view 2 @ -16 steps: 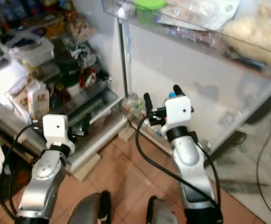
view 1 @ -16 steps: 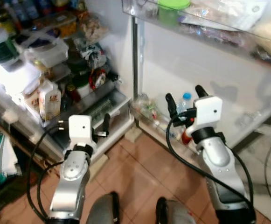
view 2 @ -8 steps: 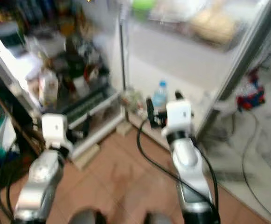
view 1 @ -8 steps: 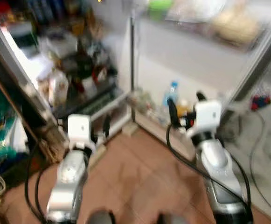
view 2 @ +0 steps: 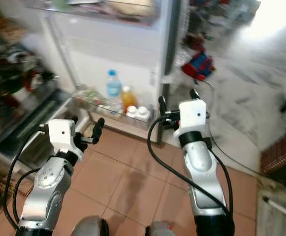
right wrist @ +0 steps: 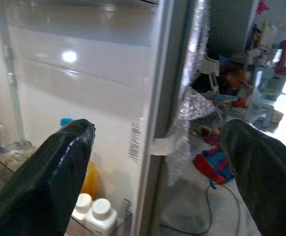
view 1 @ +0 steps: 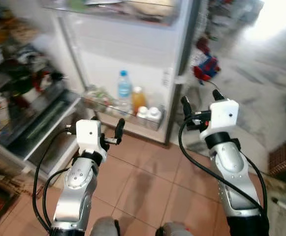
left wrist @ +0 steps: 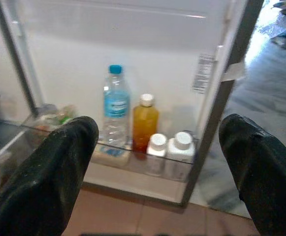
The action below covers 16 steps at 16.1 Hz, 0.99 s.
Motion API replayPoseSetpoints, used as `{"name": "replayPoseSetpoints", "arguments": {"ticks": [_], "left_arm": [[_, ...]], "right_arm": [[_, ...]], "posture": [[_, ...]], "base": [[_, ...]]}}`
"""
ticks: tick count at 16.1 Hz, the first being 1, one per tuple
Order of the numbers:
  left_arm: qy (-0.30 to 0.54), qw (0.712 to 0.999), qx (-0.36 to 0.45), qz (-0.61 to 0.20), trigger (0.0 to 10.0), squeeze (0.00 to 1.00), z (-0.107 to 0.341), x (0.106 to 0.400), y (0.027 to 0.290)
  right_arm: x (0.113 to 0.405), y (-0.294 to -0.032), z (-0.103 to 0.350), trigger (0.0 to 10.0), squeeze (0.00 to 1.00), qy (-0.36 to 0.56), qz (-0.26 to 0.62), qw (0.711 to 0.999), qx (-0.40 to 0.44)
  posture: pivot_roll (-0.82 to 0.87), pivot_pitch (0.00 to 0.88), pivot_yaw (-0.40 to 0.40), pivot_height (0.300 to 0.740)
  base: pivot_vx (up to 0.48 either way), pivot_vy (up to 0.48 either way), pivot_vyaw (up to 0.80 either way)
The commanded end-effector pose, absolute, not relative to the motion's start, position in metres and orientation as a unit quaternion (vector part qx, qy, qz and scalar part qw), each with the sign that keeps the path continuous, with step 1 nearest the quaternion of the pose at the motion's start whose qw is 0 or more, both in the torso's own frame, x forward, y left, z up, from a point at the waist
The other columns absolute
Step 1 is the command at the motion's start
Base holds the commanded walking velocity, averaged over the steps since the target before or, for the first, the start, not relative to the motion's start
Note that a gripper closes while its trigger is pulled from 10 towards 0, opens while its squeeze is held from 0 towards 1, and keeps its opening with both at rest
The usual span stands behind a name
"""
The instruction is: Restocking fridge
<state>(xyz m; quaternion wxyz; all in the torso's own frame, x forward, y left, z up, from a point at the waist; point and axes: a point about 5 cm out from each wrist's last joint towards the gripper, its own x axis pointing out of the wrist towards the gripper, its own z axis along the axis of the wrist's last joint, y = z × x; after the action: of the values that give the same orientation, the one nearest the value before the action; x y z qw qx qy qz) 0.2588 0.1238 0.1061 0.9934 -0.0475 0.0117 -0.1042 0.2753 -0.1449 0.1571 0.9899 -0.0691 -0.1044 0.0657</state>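
**Open fridge door, both end effectors empty before the lower door shelf**

The fridge door (view 1: pixel 133 54) is open and shows a smooth white inner panel; its lower door shelf (left wrist: pixel 147 169) has a clear plastic front; in it stand a clear water bottle (left wrist: pixel 114 105) with a blue cap, just beside it an orange bottle (left wrist: pixel 144 123) with a white cap, and then two small white bottles (left wrist: pixel 168 153) close together. The fridge interior (view 1: pixel 19 93) on the robot's left is crowded and blurred. The floor (view 1: pixel 147 172) is of smooth reddish-brown tiles, and bare tiles lie between the robot and the door; the door's outer edge (right wrist: pixel 157 123) is a straight grey strip, and beyond it is a grey floor with clutter. The left end effector (view 1: pixel 94 132) is raised before the door shelf, near it but not touching, its black fingers (left wrist: pixel 59 167) wide apart and holding nothing; the right end effector (view 1: pixel 199 107) is near the door's outer edge, its fingers (right wrist: pixel 59 167) also apart and empty.
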Motion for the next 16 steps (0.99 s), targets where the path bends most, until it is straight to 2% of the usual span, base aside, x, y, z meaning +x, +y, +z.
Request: {"name": "replayPoseSetpoints", "arguments": {"ticks": [1, 7, 16], "left_arm": [[0.004, 0.994, -0.045, -0.098, 10.0, 0.00, 0.108, 0.258, 0.128], [0.000, 0.995, -0.045, -0.092, 10.0, 0.00, 0.109, 0.257, 0.132], [-0.001, 0.995, -0.043, -0.086, 10.0, 0.00, 0.109, 0.257, 0.133]], "right_arm": [[0.277, -0.140, 0.160, 10.0, 0.00, -0.114, 0.077, 0.988, -0.071], [0.290, -0.142, 0.166, 10.0, 0.00, -0.125, 0.095, 0.985, -0.077], [0.291, -0.136, 0.168, 10.0, 0.00, -0.137, 0.130, 0.979, -0.075]], "posture": [[0.04, 0.079, 0.037, 0.740], [0.05, 0.078, 0.032, 0.740], [0.04, 0.080, 0.028, 0.740]], "base": [[0.000, 0.000, 0.00], [0.086, -0.333, 0.00], [0.312, -0.359, 0.67]]}}
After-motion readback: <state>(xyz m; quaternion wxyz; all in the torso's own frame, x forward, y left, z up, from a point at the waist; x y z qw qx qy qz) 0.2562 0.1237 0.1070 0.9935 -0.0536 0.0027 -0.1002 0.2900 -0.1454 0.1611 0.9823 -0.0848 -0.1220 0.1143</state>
